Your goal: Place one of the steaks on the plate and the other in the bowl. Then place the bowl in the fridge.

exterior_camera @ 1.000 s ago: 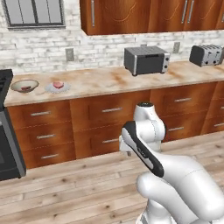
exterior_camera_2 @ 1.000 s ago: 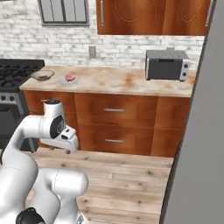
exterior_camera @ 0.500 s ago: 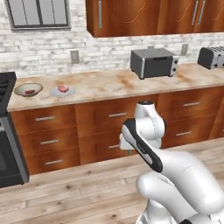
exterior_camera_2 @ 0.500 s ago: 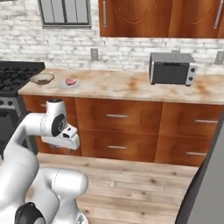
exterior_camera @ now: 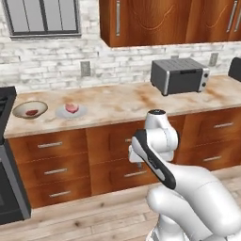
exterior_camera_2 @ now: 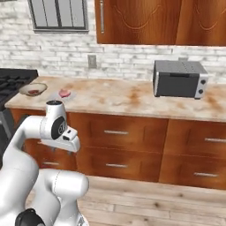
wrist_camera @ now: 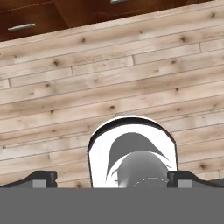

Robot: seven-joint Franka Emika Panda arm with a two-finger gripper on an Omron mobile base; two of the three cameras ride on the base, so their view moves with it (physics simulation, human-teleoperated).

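A tan bowl [exterior_camera: 29, 109] stands on the counter beside the stove with a deep red steak [exterior_camera: 31, 112] inside it. Just right of it a flat whitish plate [exterior_camera: 60, 113] carries the pale pink steak [exterior_camera: 71, 108]. From the right base view the bowl [exterior_camera_2: 33, 89] and the plate [exterior_camera_2: 56, 96] with its steak [exterior_camera_2: 65, 93] sit at the counter's left end. My arm is folded close to the base, well short of the counter. The gripper [wrist_camera: 113, 179] points down at the wooden floor, its fingertips [wrist_camera: 43, 178] wide apart, open and empty. The fridge is out of view.
A grey toaster oven [exterior_camera: 179, 75] stands on the counter to the right. The black stove [exterior_camera_2: 13, 79] adjoins the counter's left end. Wooden drawers [exterior_camera_2: 114, 132] run below the counter and brown cabinets [exterior_camera: 164, 19] hang above. Plank floor [wrist_camera: 131, 70] lies between base and drawers.
Both base views have shifted: the counter and toaster oven slid right and the grey panel left the right base view, so the base has moved. The arm stays folded, gripper open.
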